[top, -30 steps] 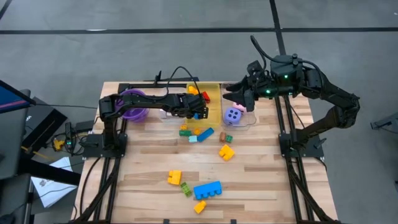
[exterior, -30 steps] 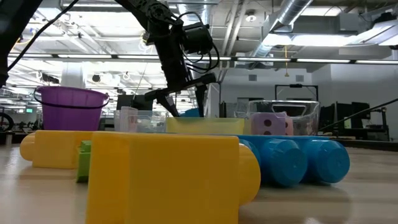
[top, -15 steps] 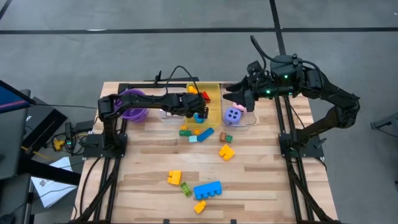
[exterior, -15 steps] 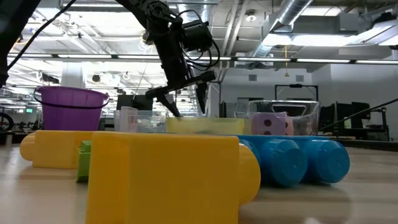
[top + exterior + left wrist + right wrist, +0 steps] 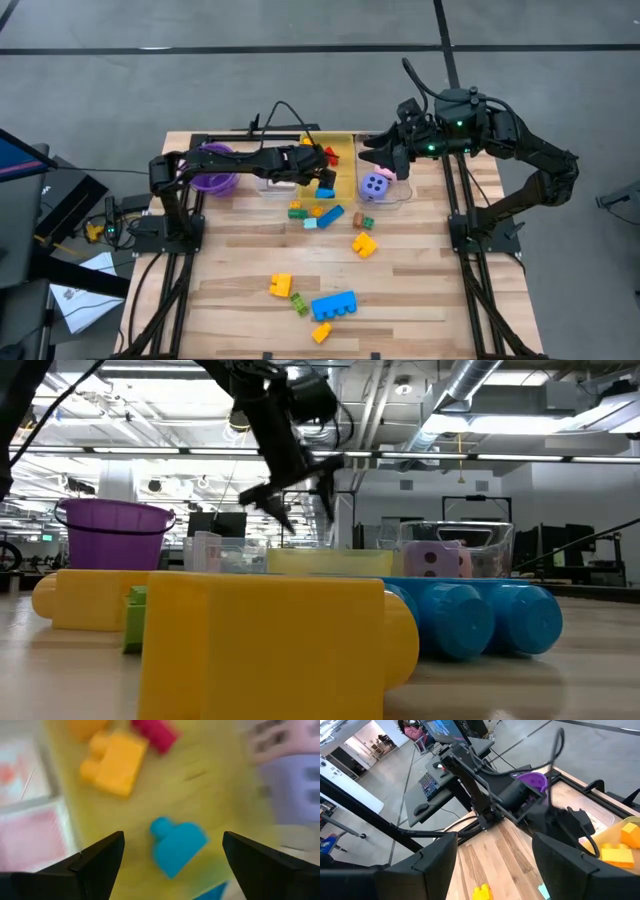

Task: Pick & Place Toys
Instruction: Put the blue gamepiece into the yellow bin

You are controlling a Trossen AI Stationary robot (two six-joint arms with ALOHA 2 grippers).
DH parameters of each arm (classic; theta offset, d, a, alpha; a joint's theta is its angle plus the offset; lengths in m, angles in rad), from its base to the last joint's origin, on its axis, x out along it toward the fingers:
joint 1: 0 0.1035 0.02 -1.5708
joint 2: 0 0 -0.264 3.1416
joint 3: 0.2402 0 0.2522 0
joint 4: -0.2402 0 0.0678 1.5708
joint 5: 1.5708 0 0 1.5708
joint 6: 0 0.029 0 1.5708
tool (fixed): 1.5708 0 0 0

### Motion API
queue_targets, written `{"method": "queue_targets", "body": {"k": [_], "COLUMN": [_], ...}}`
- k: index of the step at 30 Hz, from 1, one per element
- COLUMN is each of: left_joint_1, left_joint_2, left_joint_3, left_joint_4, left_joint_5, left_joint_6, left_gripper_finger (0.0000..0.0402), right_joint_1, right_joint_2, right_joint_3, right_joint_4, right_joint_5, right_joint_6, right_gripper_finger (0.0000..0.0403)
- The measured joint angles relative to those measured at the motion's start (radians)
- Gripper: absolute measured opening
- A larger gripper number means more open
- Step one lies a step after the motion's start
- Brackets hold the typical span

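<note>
The left gripper [image 5: 322, 172] hangs over the yellow bin [image 5: 345, 158], fingers [image 5: 100, 862] spread wide and holding nothing. Directly beneath it, between the fingers in the wrist view, one light blue block [image 5: 177, 845] lies on the bin floor; two yellow blocks [image 5: 114, 762] and one red block [image 5: 155, 731] lie farther in. The right gripper [image 5: 388, 160] waits above the clear bin [image 5: 390, 190] holding two dice, purple [image 5: 376, 184] and pink [image 5: 383, 172]; its fingers stand apart, empty. A purple bowl [image 5: 213, 168] sits left. More blocks are scattered across the table [image 5: 420, 290], one large blue [image 5: 333, 305] among them.
</note>
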Motion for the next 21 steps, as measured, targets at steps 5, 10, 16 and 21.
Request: {"method": "queue_targets", "body": {"k": [5, 10, 16, 21], "left_joint_1": [-0.032, -0.1, -0.2, -0.289], "left_joint_2": [-0.08, -0.172, -0.283, -0.367], "left_joint_3": [0.001, -0.004, -0.04, -0.086], "left_joint_4": [0.07, 0.072, 0.075, 0.043], "left_joint_5": [0.033, 0.096, 0.097, 0.037], "left_joint_6": [0.304, 0.58, 0.74, 0.759], "left_gripper_finger": [0.0324, 0.0321, 0.0326, 0.0327], "right_joint_1": [0.0, 0.0, 0.0, 0.0], "right_joint_2": [0.0, 0.0, 0.0, 0.0], "right_joint_3": [0.0, 0.0, 0.0, 0.0], "right_joint_4": [-0.008, -0.017, -0.019, -0.021], "right_joint_5": [0.0, -0.001, -0.001, -0.003], "right_joint_6": [0.0, 0.0, -0.003, -0.002], "right_gripper_finger": [0.025, 0.025, 0.025, 0.025]}}
